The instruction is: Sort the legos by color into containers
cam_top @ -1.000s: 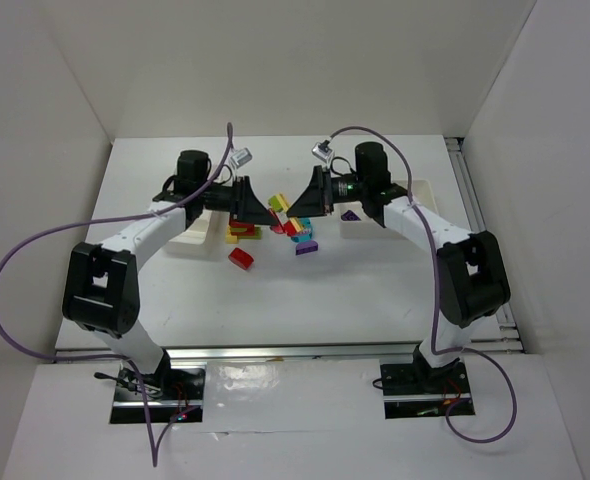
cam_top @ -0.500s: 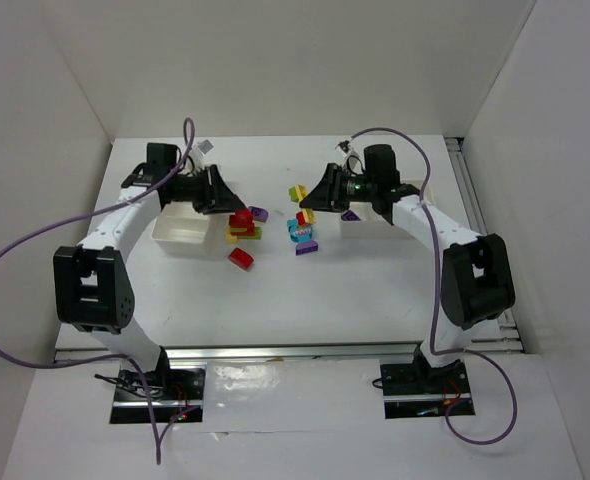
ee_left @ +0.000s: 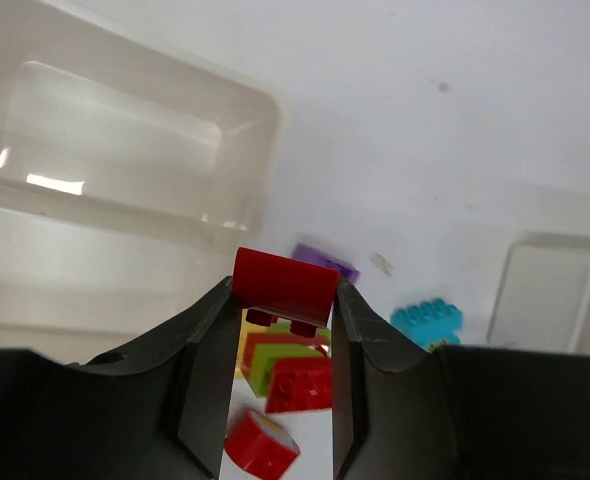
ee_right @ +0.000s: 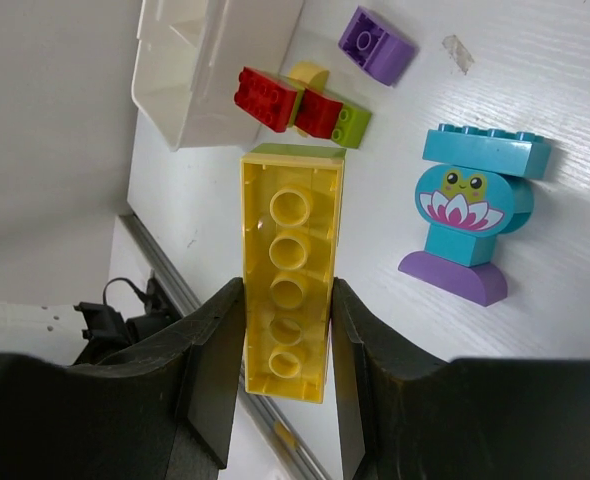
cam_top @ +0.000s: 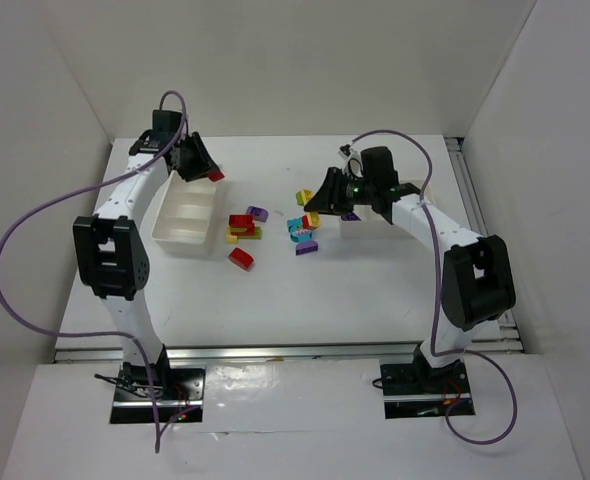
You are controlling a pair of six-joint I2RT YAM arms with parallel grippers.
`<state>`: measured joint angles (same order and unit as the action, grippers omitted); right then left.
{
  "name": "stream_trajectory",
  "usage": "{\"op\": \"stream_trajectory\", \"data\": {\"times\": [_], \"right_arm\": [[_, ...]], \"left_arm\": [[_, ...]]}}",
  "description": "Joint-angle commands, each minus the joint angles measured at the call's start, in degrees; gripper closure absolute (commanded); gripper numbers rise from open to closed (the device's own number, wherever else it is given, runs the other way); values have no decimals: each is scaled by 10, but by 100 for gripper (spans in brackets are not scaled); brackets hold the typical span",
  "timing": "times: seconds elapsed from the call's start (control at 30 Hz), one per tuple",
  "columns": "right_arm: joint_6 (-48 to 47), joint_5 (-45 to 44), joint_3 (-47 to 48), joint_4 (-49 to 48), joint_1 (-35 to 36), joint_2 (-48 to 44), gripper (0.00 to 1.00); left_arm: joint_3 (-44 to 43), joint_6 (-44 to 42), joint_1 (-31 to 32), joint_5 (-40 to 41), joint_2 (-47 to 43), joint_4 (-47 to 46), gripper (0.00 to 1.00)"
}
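Legos (cam_top: pixel 241 228) lie at the table's (cam_top: pixel 375 290) centre. Our left gripper (ee_left: pixel 283 305) pinches a red plastic brick (ee_left: pixel 285 280) above the white plastic tray's (cam_top: pixel 170 243) far end — our right gripper (ee_right: pixel 287 292) clamps a long yellow brick (ee_right: pixel 290 235) over them.

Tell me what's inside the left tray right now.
In the left tray no bricks show in the visible compartments. Its far end is partly covered by the left gripper, shut on a red brick.

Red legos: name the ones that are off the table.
The red brick clamped in the left end effector and the one on the yellow brick in the right one; the other red ones lie on the table.
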<state>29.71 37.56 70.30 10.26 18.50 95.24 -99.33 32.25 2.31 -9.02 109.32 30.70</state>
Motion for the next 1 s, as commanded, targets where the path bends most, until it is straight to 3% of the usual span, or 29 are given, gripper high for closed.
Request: {"op": "stream_trajectory", "data": {"times": [0.0, 0.2, 0.33, 0.37, 0.43, 0.5, 0.7, 0.77, 0.8, 0.87, 0.93, 0.97], "right_arm": [[-18, -23, 32, 13, 8, -26, 87], [-18, -28, 32, 26, 8, -31, 87], [-18, -34, 32, 26, 8, -31, 87], [-18, -40, 32, 26, 14, -31, 87], [-18, -40, 38, 26, 14, -26, 87], [-18, -40, 38, 26, 20, -26, 87], [-18, -21, 50, 26, 25, -15, 87], [-11, -1, 43, 0, 25, -15, 87], [-5, 11, 38, -13, 25, -15, 87], [8, 37, 30, -37, 25, -15, 87], [26, 91, 25, -70, 25, -9, 87], [33, 118, 25, -99, 25, -9, 87]], "left_arm": [[-37, 25, -7, 70, 30, 16, 100], [-94, 24, -26, 76, 89, 16, 100], [-117, 18, -26, 70, 100, 29, 61], [-117, 18, -26, 70, 100, 29, 30], [-117, 11, -26, 65, 100, 29, 17], [-117, -3, -26, 53, 86, 29, 14], [-78, -43, -12, -13, 3, 31, 17], [-26, -70, -5, -128, -51, 11, 18], [1, -70, -5, -230, -68, -24, 18], [96, -59, -5, -330, -115, -81, 18], [193, -20, 1, -465, -139, -199, 18], [220, 0, 1, -496, -153, -238, 18]]}}
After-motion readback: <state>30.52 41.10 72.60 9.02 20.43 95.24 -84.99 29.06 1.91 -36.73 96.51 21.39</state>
